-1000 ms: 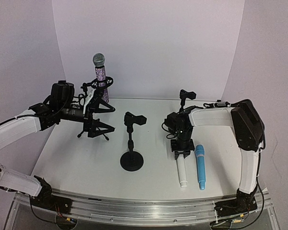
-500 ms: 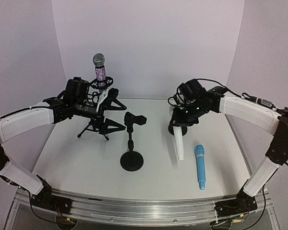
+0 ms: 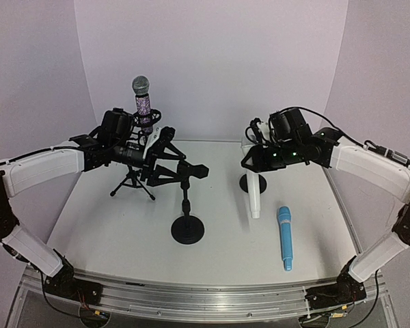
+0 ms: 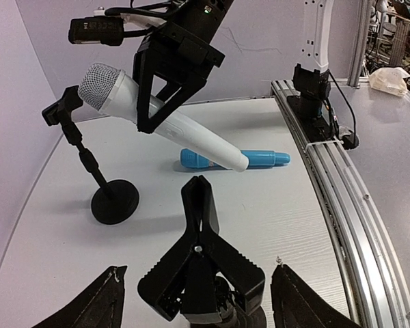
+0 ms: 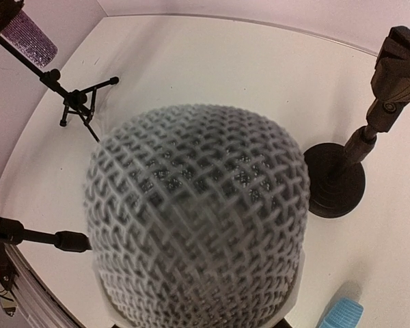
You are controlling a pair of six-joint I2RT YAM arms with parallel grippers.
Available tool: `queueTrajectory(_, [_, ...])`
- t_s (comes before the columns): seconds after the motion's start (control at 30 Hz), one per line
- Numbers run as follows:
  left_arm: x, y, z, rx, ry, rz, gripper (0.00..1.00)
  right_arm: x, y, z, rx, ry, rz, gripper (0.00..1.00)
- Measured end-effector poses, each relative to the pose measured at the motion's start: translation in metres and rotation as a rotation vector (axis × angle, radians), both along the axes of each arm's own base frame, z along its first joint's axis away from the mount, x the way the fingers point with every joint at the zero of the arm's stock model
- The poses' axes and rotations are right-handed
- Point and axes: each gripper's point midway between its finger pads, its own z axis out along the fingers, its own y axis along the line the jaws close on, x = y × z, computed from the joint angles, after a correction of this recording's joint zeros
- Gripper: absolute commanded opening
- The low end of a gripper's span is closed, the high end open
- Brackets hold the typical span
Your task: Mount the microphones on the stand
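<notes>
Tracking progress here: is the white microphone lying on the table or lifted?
Lifted. The right end effector grips the white microphone just below its head; it hangs tilted, tail down, above the table.

Bright, even, diffuse light fills all three views, with no hard glare, and the backdrop walls read faintly lilac. The light looks to come from overhead: the black round-based stand (image 3: 188,229) and the light blue stick microphone (image 3: 285,239) cast only faint, soft-edged shadows on the white table (image 3: 109,239). The overhead view is sharp, though the aluminium rail (image 3: 212,298) along its bottom edge bows with lens distortion. In the right wrist view the mesh head of the white handheld microphone (image 5: 198,219) fills the frame, softly out of focus, most so at its lower edge, while the table behind is clearer. The left wrist view is crisp, with lines stretched toward its corners.
</notes>
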Motion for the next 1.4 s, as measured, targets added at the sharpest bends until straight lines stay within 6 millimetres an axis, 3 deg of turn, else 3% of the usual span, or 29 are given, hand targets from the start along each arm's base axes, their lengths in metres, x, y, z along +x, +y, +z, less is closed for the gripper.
queueTrajectory(0.1, [-0.001,0.000,-0.003,0.008,0.004,-0.008,0.67,-0.001,0.002,-0.001,0.003,0.000,0.012,0.00])
queueTrajectory(0.57, [-0.008,-0.001,-0.001,0.001,0.000,-0.061,0.17,-0.002,0.013,0.013,0.059,-0.038,0.069,0.00])
queueTrajectory(0.77, [-0.009,-0.001,-0.001,0.000,0.000,-0.067,0.02,-0.002,0.026,0.034,0.109,-0.087,0.128,0.00])
queueTrajectory(0.9, [-0.010,-0.001,-0.001,-0.002,0.001,-0.073,0.00,-0.014,0.053,0.067,0.194,-0.214,0.253,0.00])
queueTrajectory(1.03, [-0.010,-0.001,-0.001,-0.002,0.001,-0.074,0.00,-0.048,0.078,0.101,0.310,-0.379,0.417,0.00])
queueTrajectory(1.13, [-0.010,-0.001,-0.001,-0.003,0.003,-0.074,0.00,-0.063,0.085,0.110,0.359,-0.444,0.488,0.00])
queueTrajectory(1.4, [-0.011,-0.001,0.000,-0.005,0.011,-0.077,0.00,-0.064,0.098,0.112,0.405,-0.531,0.547,0.00])
